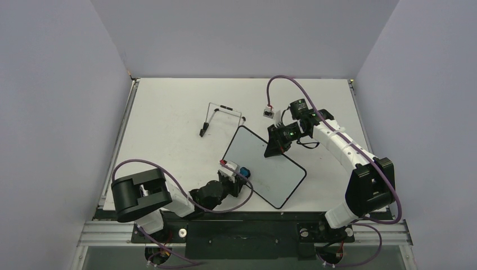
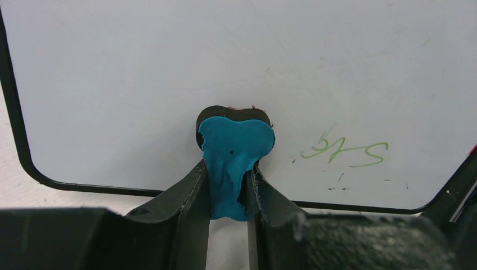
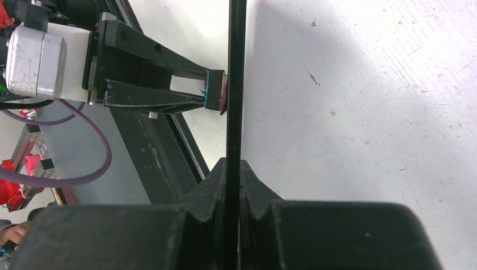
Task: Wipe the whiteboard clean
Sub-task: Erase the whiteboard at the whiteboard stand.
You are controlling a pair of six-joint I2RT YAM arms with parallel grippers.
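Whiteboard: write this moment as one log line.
left pincer: shut on blue eraser, against whiteboard; right pincer: shut on whiteboard edge; green writing: present

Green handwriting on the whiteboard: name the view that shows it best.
Left wrist: the green handwriting appears close and face-on on the whiteboard. Top external shows the board too small to reveal writing; right wrist sees only its edge.

Whiteboard stood edge-on between the right gripper jaws. Eraser, pinched in the left gripper, touched the board face straight ahead of that claw. Handwriting lay just right of it. Wire stand sat on the table, farther ahead.
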